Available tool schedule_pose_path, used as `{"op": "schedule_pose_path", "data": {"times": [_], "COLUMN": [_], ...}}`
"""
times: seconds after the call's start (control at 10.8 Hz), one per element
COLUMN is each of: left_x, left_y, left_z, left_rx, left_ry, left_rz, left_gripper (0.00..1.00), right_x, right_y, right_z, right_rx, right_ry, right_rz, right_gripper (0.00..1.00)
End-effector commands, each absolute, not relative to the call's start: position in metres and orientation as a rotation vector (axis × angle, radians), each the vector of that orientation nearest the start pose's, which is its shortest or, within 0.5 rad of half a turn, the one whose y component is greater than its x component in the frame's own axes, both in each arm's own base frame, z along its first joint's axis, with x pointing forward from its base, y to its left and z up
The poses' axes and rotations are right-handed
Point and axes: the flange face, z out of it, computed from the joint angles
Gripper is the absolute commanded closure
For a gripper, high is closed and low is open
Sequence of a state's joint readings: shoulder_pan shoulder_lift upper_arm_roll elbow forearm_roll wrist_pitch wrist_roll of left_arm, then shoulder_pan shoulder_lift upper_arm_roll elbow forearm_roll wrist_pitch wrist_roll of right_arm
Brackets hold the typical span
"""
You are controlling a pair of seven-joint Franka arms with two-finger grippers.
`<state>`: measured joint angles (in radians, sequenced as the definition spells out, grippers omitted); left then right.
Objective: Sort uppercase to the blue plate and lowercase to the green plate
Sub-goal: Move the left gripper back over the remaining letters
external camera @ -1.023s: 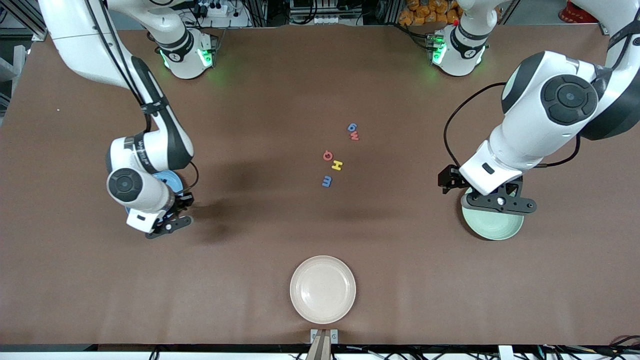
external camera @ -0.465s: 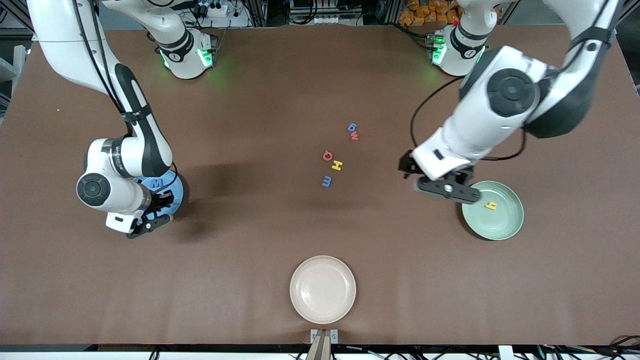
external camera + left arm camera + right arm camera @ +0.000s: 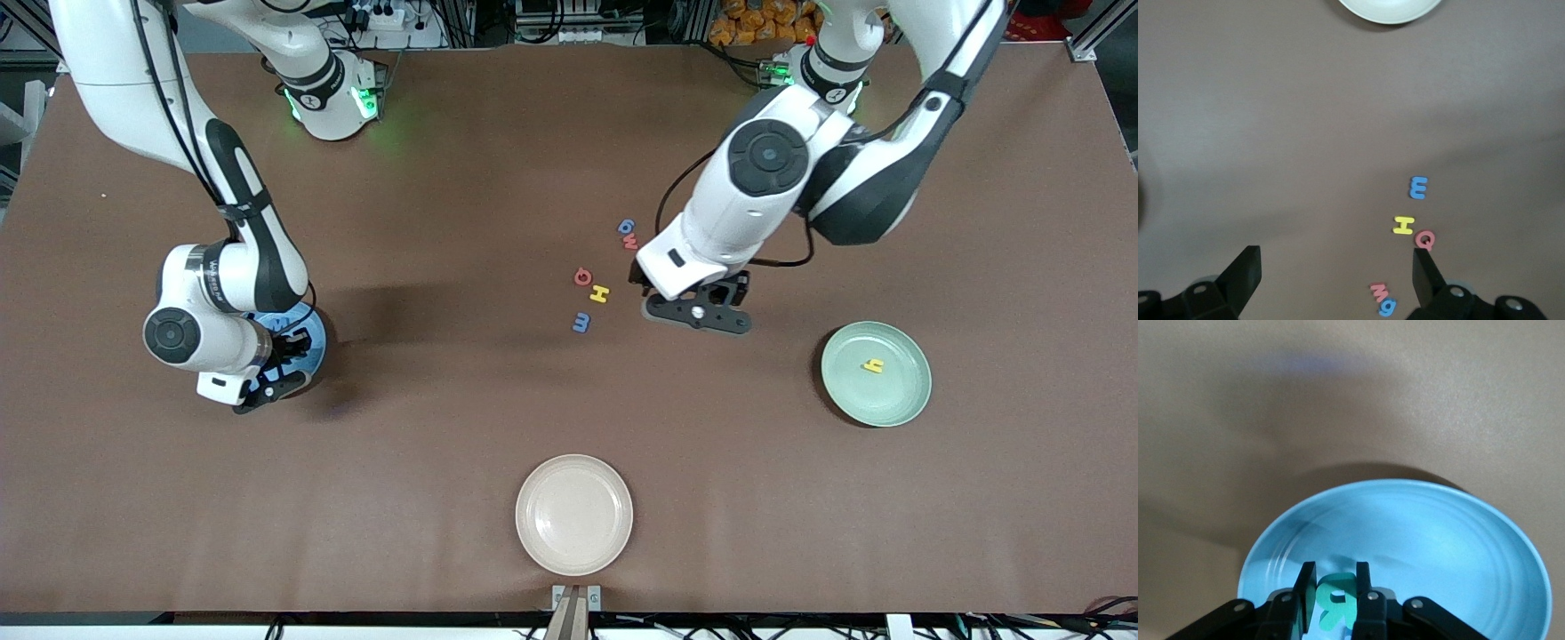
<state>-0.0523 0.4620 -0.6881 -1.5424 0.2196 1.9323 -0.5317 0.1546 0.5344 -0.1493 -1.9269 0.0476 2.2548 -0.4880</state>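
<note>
Right tool (image 3: 1331,600) pinches teal R (image 3: 1336,601) over half-hidden blue plate (image 3: 1438,540); left tool (image 3: 1335,277) gapes empty.

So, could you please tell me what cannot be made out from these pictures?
- Blue plate, front view: mostly hidden under the right arm, so what lies on it cannot be read.
- Blue plate, right wrist view: the right end effector, shut on the teal R, hides the part under it.
- Left end effector, left wrist view: open, its base cut off by the frame edge.
- Cream plate, left wrist view: cut off by the frame edge.
</note>
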Motion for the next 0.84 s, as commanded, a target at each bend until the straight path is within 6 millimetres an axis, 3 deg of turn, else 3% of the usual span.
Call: {"op": "schedule_pose_path", "data": {"times": [0.0, 0.28, 0.46, 0.56, 0.65, 0.74], "left_x": [0.549, 0.536, 0.531, 0.522, 0.520, 0.511], "left_y": [-0.404, -0.433, -0.456, -0.471, -0.477, -0.490], "left_z": [0.418, 0.391, 0.358, 0.339, 0.322, 0.306], "left_rx": [-3.242, -3.257, -3.265, -3.251, -3.241, -3.246], "left_ry": [0.340, 0.412, 0.451, 0.479, 0.489, 0.518], "left_rz": [0.051, 0.075, 0.049, 0.048, 0.049, 0.060], "left_gripper": [0.00, 0.00, 0.00, 0.00, 0.00, 0.00], "right_x": [0.601, 0.600, 0.600, 0.600, 0.600, 0.600], "right_y": [0.000, 0.001, 0.002, 0.003, 0.004, 0.006], "right_z": [0.196, 0.192, 0.192, 0.192, 0.194, 0.193], "right_rx": [-3.006, -3.002, -3.004, -3.004, -3.009, -3.008], "right_ry": [-0.720, -0.701, -0.689, -0.685, -0.669, -0.671], "right_rz": [0.290, 0.289, 0.294, 0.299, 0.299, 0.302], "right_gripper": [0.69, 0.56, 0.40, 0.39, 0.32, 0.22]}}
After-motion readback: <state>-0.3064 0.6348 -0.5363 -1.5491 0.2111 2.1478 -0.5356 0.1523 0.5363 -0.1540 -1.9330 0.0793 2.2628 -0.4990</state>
